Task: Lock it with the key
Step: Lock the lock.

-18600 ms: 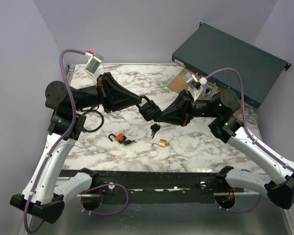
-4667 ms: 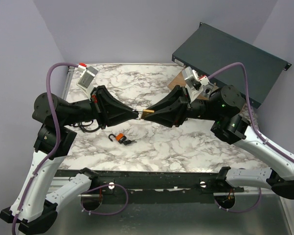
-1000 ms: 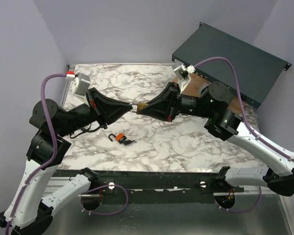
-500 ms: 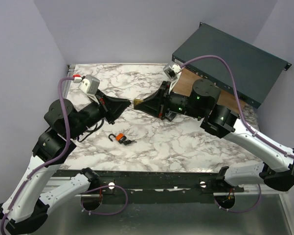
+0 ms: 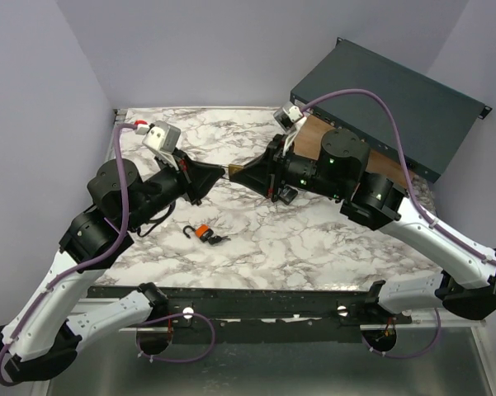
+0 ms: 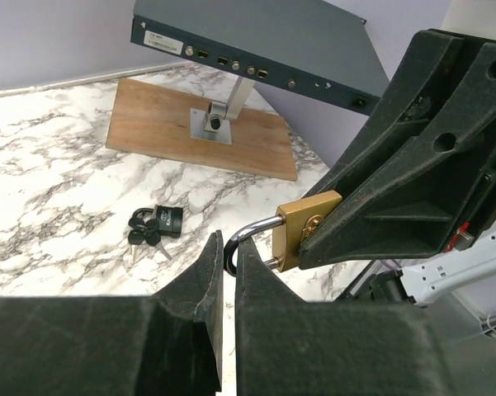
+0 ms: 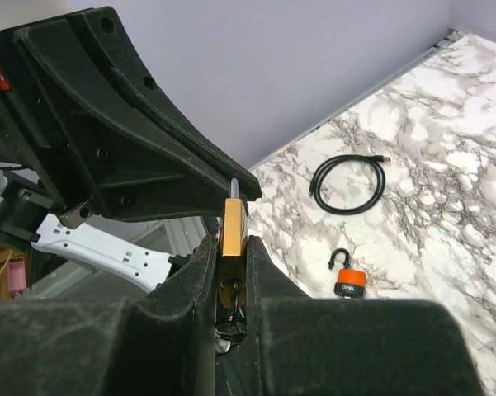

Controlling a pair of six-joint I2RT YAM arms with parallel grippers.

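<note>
A brass padlock [image 6: 301,229] hangs in the air above the marble table [image 5: 314,239], between my two grippers. My right gripper [image 7: 233,243] is shut on the padlock's body [image 7: 233,223]. A key with its ring [image 7: 231,326] sticks out of the padlock's underside, between the right fingers. My left gripper [image 6: 229,243] is shut on the steel shackle [image 6: 249,233], whose bend disappears between the fingers. Both shackle legs reach the body. In the top view the padlock [image 5: 233,174] is a small gold spot where the two fingertips meet.
An orange padlock [image 5: 203,233] with an open shackle lies on the marble below the grippers. A black padlock with keys [image 6: 161,223] lies near a wooden board [image 6: 198,132]. A dark network switch [image 5: 388,99] stands at the back right. A black cable loop [image 7: 349,183] lies on the left.
Both arms have shifted the held padlock a little towards the back of the table, and the left wrist has swung round. Both grips are closed on the padlock.
</note>
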